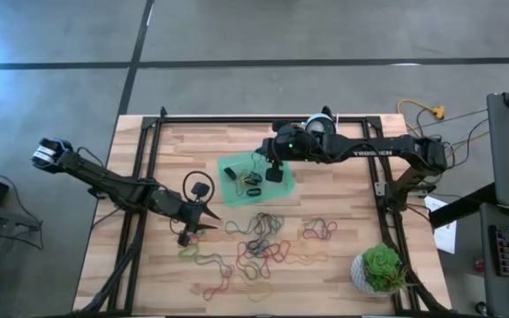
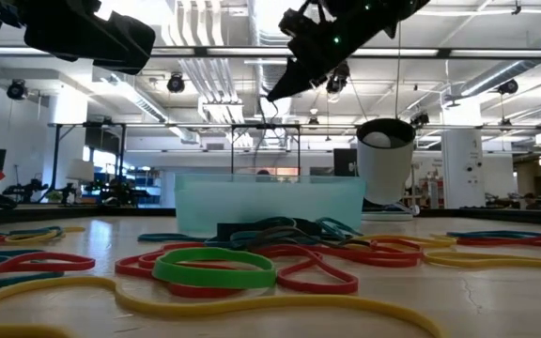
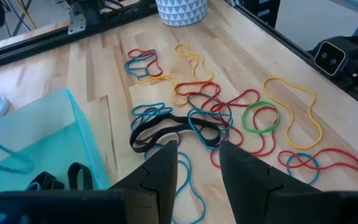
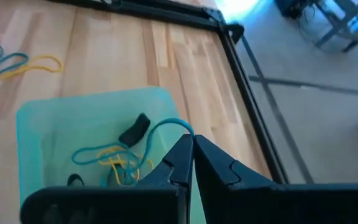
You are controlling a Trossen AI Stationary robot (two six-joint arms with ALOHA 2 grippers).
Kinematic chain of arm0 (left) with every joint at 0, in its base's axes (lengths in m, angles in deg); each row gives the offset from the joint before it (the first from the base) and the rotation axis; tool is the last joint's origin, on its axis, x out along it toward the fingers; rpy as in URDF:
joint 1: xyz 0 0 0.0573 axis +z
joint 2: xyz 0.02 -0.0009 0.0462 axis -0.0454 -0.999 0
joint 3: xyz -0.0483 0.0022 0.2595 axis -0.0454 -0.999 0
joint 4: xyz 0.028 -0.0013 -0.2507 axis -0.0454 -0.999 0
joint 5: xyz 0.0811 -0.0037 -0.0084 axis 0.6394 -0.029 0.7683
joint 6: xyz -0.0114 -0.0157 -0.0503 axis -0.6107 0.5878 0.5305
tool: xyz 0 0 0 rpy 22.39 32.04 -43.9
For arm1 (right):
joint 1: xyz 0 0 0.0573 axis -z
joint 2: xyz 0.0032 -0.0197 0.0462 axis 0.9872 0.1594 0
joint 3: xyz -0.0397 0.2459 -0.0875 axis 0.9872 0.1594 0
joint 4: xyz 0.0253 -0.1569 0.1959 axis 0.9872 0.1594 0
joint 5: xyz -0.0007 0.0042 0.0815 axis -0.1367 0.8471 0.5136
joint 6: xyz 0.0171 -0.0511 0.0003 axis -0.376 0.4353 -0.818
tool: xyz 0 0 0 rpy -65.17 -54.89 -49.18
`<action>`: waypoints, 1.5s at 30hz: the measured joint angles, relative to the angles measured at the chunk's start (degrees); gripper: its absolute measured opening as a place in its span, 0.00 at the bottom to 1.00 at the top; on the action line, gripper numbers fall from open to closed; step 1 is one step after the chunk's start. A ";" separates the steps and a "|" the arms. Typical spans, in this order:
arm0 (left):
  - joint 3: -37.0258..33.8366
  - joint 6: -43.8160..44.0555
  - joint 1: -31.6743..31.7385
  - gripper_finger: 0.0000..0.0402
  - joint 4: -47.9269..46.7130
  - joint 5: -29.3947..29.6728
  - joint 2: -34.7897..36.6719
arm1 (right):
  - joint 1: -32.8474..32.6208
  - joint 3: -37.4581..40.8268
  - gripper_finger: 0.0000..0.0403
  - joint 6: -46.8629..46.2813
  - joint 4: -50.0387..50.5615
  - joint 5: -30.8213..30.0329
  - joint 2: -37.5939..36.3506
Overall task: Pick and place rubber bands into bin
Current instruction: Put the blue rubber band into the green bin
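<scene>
Many rubber bands (image 1: 259,243) in red, yellow, green, blue and black lie loose on the wooden table, also in the low view (image 2: 242,263) and the left wrist view (image 3: 216,112). The translucent green bin (image 1: 235,190) stands behind them (image 2: 270,202) and holds a few bands (image 4: 114,158). My right gripper (image 1: 273,173) hangs over the bin's right part, shut on a thin blue band (image 4: 160,127). My left gripper (image 1: 203,221) hovers open left of the pile, its fingers (image 3: 197,158) above bare wood, touching nothing. My right gripper pinches the blue band's upper bend (image 4: 180,122) between its shut fingertips, coming slanting down from the table's right side. The band hangs slack below the fingers, and its lower part (image 4: 86,154) reaches down into the bin among yellow bands.
A potted plant (image 1: 380,269) stands at the near right corner. A round white device (image 1: 319,125) sits at the far edge behind the bin. A black metal frame (image 1: 148,150) rims the table. Yellow cables (image 1: 422,110) lie off the table's far right.
</scene>
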 joint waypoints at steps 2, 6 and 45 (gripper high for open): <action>0.00 0.00 0.00 0.26 0.04 -0.02 0.00 | 0.49 0.82 0.02 -1.58 0.02 -0.03 0.00; 0.00 0.00 0.00 0.26 0.16 -0.02 0.00 | 1.31 2.11 0.03 -4.57 -0.28 -0.05 0.00; -8.39 16.94 0.00 0.26 -3.40 -0.24 -0.02 | -21.50 7.25 0.31 -10.58 15.06 10.33 -9.06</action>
